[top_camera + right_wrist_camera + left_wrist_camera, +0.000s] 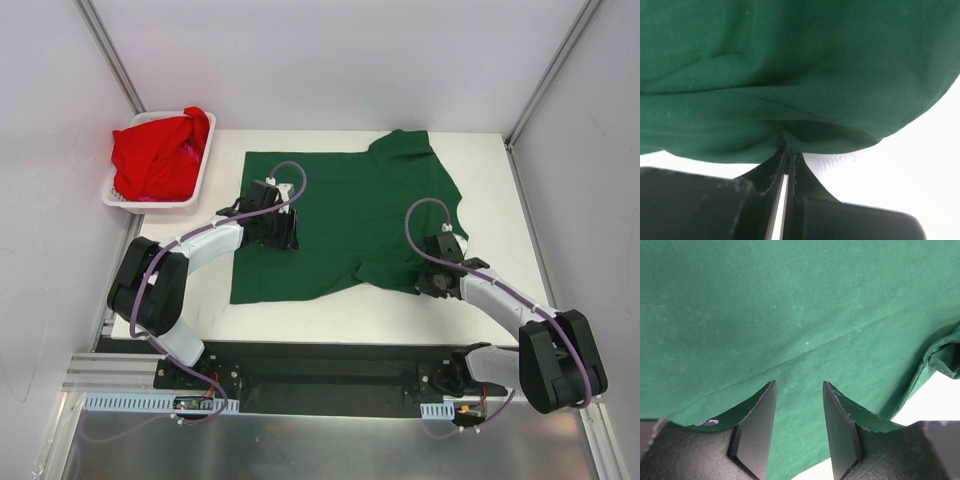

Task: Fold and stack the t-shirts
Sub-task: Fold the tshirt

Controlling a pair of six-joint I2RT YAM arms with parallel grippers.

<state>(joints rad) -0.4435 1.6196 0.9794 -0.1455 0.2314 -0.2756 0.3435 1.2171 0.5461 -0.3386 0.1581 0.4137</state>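
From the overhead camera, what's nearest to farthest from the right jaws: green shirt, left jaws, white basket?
1. Green shirt: pinched in them, near right.
2. Left jaws: over the shirt's left side.
3. White basket: far left corner.

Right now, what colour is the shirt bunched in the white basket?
Bright red; the t-shirt shows best in the top external view.

- I can read no text, label, brand, number or sign in any of my three views.
- The green t-shirt shows only plain cloth, both from above and close up at my wrists.
- The small circuit boards at my arm bases, along the near edge, are too small for me to make out any marking.
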